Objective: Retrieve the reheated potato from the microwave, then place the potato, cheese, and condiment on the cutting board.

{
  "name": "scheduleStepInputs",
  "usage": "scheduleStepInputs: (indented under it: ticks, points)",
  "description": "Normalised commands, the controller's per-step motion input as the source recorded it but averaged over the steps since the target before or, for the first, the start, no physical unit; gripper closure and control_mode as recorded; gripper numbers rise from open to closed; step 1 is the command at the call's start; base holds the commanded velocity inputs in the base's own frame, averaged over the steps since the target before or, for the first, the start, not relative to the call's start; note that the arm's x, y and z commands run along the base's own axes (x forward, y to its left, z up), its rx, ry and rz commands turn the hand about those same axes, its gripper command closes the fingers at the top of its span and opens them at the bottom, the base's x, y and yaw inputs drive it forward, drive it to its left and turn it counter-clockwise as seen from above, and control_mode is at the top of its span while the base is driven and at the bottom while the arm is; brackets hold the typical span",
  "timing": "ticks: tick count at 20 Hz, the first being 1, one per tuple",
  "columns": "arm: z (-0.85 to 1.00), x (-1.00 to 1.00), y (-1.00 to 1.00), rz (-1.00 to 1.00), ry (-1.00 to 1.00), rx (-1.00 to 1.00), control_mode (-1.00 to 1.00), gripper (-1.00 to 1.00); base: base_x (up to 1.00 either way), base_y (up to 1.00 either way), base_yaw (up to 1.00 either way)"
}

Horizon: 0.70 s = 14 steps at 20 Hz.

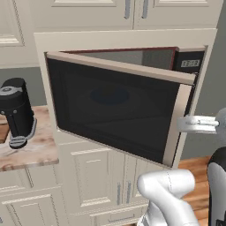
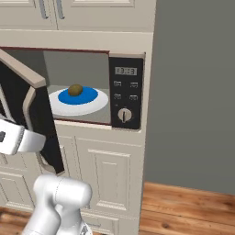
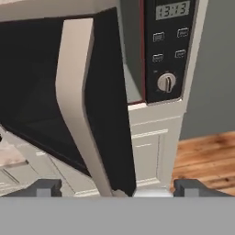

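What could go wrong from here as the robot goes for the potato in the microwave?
The microwave door stands only partly open, so the arm may knock its beige handle when reaching in. The potato sits loose on a blue plate; the open gripper might nudge it and roll it off.

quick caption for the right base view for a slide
Olive-brown oval potato on a blue plate inside the beige-framed microwave, dark glass door swung open.

cream cabinets (image 2: 110,170), grey wall (image 2: 193,92), wooden floor (image 2: 188,209)
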Motion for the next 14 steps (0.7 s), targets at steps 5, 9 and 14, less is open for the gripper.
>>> scheduleStepInputs:
  ticks: [5,9,14]
  points:
    - [0.47,-0.18,-0.65,0.0,0.05,0.12,-1.0,-1.0,0.0,0.0,0.0]
    - [0.05,0.07,-0.94,0.0,0.09,0.37,-1.0,-1.0,0.0,0.0,0.0]
    - [-0.25,0.26,-0.59,0.0,0.02,0.44,-1.0,-1.0,0.0,0.0,0.0]
